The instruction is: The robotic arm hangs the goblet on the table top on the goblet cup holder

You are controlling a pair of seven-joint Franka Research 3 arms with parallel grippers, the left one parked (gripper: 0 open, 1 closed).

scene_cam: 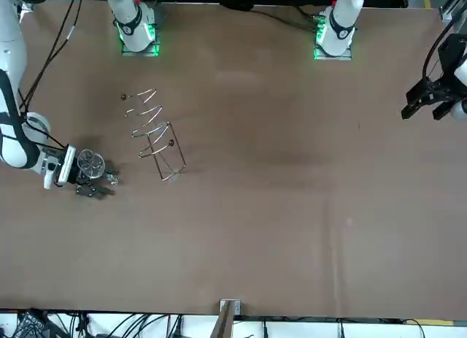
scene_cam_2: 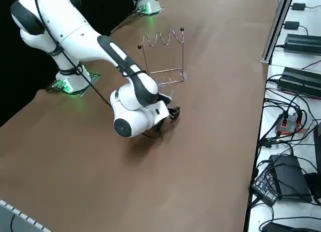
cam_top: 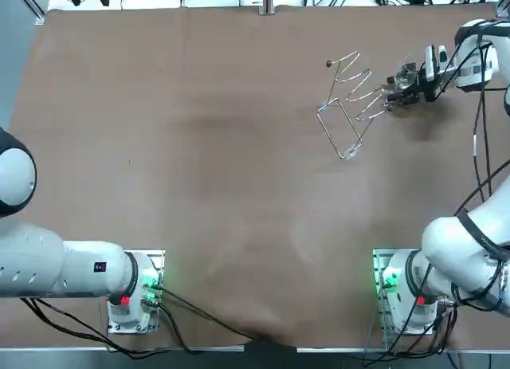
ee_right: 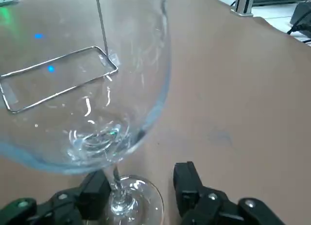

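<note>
Beside holder [cam_top: 351,98]: goblet [ee_right: 92,103] between right jaws

1. No text, brand, number or sign can be read in any view.
2. The right gripper [ee_right: 141,181], low over the tabletop [cam_top: 199,146] at the goblet [ee_right: 87,103] stem, near the rack [cam_top: 348,106], shows no legible marking.
3. A dark mark [cam_top: 100,267] on the left arm [cam_top: 72,269] is too small to read.

I see my right gripper [scene_cam: 102,186] at the goblet [scene_cam: 90,163], near the wire cup holder [scene_cam: 155,133] on the brown table [scene_cam: 306,206].
</note>
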